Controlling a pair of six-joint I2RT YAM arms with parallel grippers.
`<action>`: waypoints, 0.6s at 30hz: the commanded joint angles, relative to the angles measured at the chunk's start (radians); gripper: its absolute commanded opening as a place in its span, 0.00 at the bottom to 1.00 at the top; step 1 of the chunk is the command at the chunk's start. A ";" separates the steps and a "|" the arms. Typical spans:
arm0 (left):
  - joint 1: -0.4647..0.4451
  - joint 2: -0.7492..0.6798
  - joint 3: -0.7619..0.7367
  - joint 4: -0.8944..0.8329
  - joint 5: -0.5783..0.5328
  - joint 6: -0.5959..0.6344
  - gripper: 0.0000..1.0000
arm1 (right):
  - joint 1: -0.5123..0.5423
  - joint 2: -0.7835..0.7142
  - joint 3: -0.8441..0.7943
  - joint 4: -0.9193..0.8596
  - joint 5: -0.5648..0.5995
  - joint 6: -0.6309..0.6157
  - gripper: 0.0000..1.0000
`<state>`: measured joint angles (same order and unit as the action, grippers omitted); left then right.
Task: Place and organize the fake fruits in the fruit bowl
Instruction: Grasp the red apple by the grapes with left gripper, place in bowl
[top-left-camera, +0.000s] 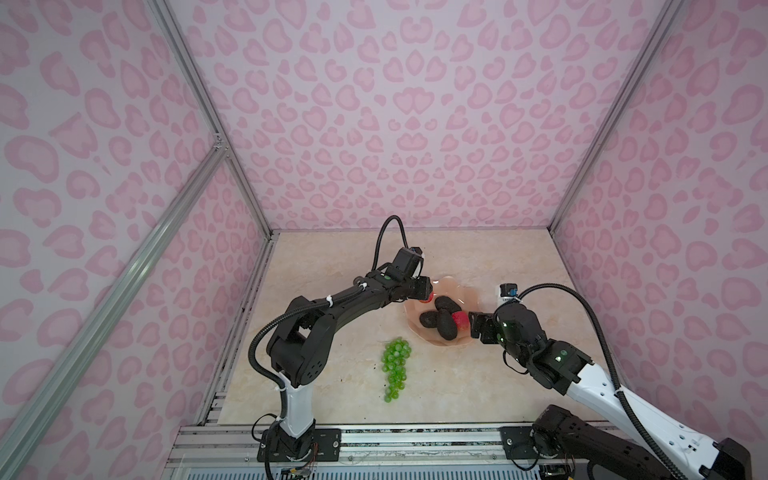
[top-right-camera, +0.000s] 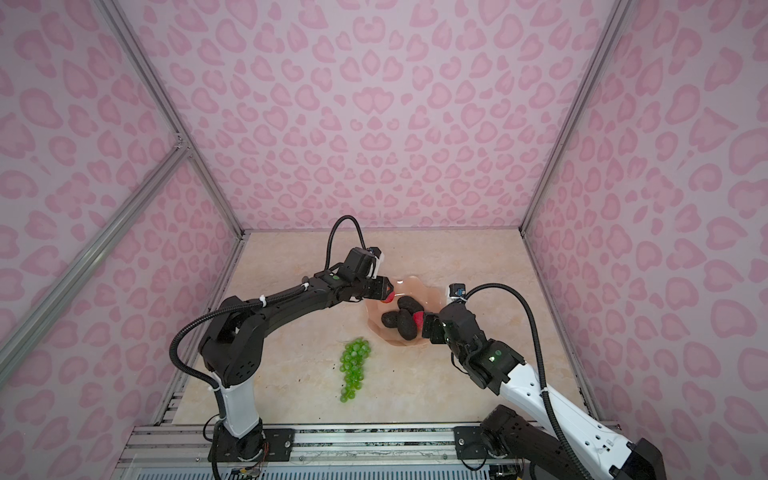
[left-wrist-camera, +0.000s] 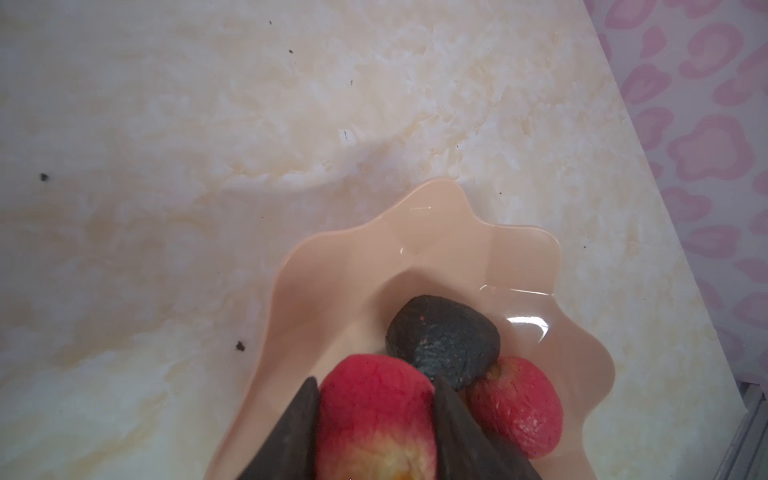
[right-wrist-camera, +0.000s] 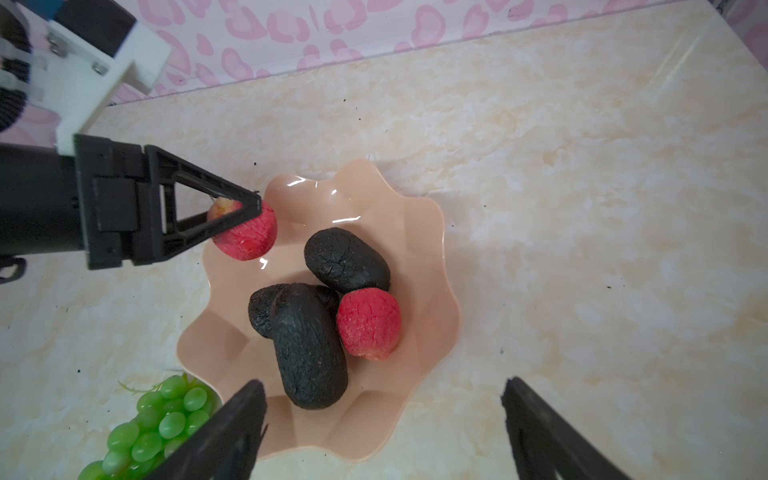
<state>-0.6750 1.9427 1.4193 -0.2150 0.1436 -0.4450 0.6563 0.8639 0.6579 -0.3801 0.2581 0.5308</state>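
As left pincer (left-wrist-camera: 375, 388) opens, red fruit (right-wrist-camera: 249, 237) overhangs bowl (right-wrist-camera: 432, 241).

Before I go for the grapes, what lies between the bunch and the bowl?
Nothing but a narrow strip of bare tabletop between the grape bunch and the fruit bowl; both top views show it.

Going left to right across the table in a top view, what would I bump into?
Green grapes → left gripper opening around a red fruit → second red fruit lying in the fruit bowl → open right gripper. The avocados overlap these, so I skip them.
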 joint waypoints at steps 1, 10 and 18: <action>0.000 0.042 0.033 -0.014 0.010 -0.007 0.50 | -0.002 -0.010 -0.004 -0.014 0.013 0.004 0.89; -0.001 -0.024 0.031 0.007 -0.028 -0.036 0.67 | -0.009 -0.032 -0.001 -0.026 0.029 -0.008 0.89; -0.001 -0.436 -0.252 0.027 -0.186 -0.033 0.70 | -0.015 -0.026 0.007 -0.025 0.038 -0.029 0.89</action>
<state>-0.6773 1.6253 1.2560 -0.2012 0.0422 -0.4717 0.6453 0.8345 0.6640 -0.4103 0.2810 0.5179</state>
